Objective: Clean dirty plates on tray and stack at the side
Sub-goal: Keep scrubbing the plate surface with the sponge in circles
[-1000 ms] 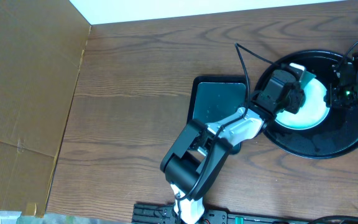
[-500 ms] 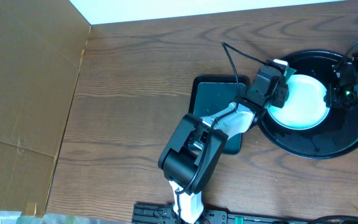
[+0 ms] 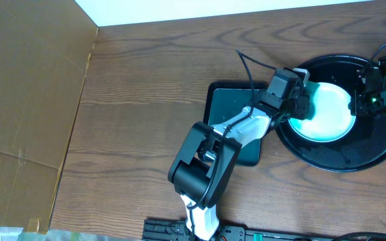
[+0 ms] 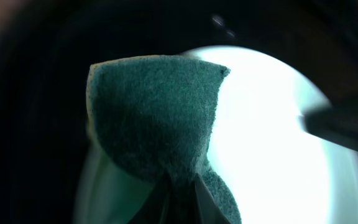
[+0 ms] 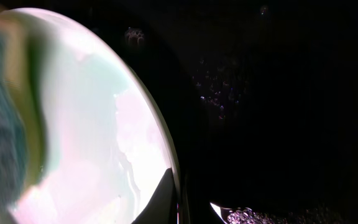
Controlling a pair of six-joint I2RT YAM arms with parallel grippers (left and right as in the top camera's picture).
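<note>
Table (image 3: 146, 100) first: I see the round black tray (image 3: 340, 157) at its right end, one pale-aqua plate (image 3: 327, 114) lying in it. My left gripper (image 4: 182, 188) is clamped on a teal sponge (image 4: 154, 112) over the plate's left edge; my right gripper (image 5: 188, 200) pinches its right rim.

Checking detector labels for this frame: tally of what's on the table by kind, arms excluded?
plate: 1 (only one shows)
trays: 2, the round tray and the rectangular tray
sponge: 1
cardboard: 1
total: 5
</note>
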